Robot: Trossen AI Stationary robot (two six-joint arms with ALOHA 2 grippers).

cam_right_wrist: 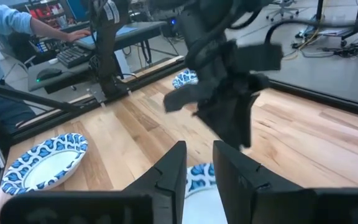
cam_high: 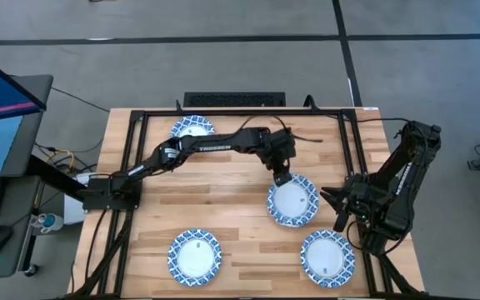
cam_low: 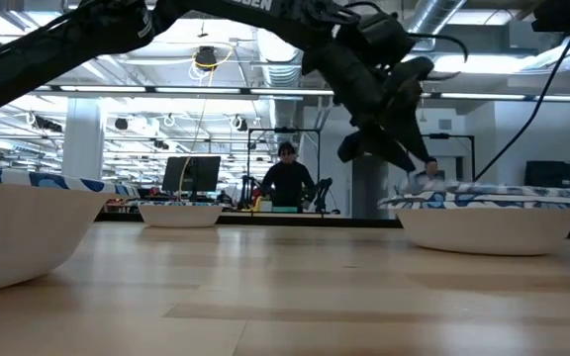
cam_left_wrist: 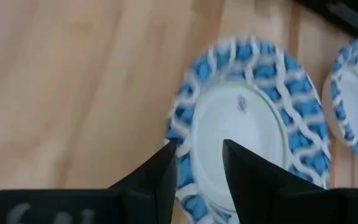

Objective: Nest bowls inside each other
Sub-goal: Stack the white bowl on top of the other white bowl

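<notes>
Several blue-rimmed white bowls stand on their bases on the wooden table: one at the far left [cam_high: 192, 129], one right of centre [cam_high: 292, 201], and two near the front edge [cam_high: 195, 255] [cam_high: 327, 257]. My left gripper [cam_high: 282, 177] hangs open just above the far-left rim of the centre-right bowl [cam_left_wrist: 247, 118], clear of it in the low view [cam_low: 394, 158]. My right gripper [cam_high: 337, 218] waits at the table's right side, slightly open and holding nothing [cam_right_wrist: 199, 152].
A black frame [cam_high: 132, 158] borders the table top. A monitor and desk [cam_high: 2, 108] stand left of the table, where a person [cam_right_wrist: 5, 18] has a hand beside a keyboard. Another person [cam_low: 285, 183] stands in the room beyond. Bare wood lies at the table's centre left.
</notes>
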